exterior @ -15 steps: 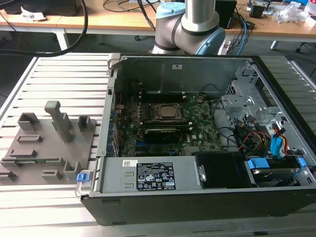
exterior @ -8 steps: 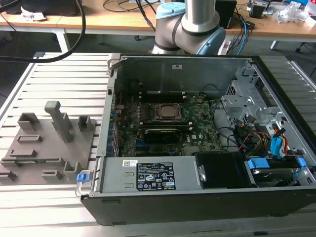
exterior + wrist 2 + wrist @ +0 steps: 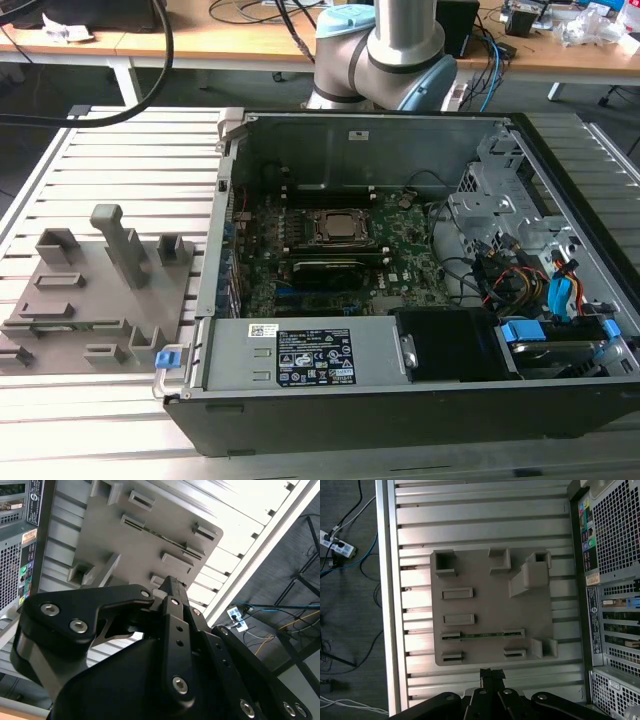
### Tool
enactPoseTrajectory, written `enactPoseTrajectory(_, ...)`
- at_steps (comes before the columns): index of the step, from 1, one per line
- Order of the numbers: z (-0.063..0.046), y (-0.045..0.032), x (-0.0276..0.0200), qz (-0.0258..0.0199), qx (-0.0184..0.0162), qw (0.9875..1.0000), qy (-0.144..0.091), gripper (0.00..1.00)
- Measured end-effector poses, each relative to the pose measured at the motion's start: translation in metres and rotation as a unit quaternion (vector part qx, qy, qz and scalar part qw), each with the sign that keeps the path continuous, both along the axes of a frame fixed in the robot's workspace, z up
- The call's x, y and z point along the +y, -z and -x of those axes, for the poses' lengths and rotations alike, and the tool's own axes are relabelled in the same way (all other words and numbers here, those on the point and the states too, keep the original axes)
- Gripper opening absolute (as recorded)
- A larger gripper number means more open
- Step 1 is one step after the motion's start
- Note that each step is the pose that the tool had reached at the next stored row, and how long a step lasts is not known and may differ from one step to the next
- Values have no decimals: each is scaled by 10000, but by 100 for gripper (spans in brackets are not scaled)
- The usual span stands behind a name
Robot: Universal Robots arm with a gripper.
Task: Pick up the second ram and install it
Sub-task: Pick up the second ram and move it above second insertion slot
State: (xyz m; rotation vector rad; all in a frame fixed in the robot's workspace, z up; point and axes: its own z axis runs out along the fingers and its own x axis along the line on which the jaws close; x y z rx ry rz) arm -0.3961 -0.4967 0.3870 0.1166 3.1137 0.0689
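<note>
First wrist view: gripper (image 3: 492,671), jaws closed and empty, hovers apart from the second ram (image 3: 482,635), which stands edgewise across 2 slots of the grey holder tray (image 3: 485,580) ahead of its tips.

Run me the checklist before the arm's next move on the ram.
1. The ram seated in the tray: ok, it lies between two slot holders.
2. The ram's top uncovered: ok, nothing lies on it.
3. The pincer on the ram: not ok, it is apart from it.
4. The case open: ok, the motherboard is exposed.
5. A free one among the slots on the motherboard: cannot tell.
</note>
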Motion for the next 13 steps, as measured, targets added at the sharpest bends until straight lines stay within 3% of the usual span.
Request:
enactPoseTrajectory(5,0,0,-2,0,0,10000,-14,11)
enactPoseTrajectory(10,0,0,-2,1,0,9998,-186,11)
enactPoseTrajectory(13,0,0,-2,2,0,9988,-485,11)
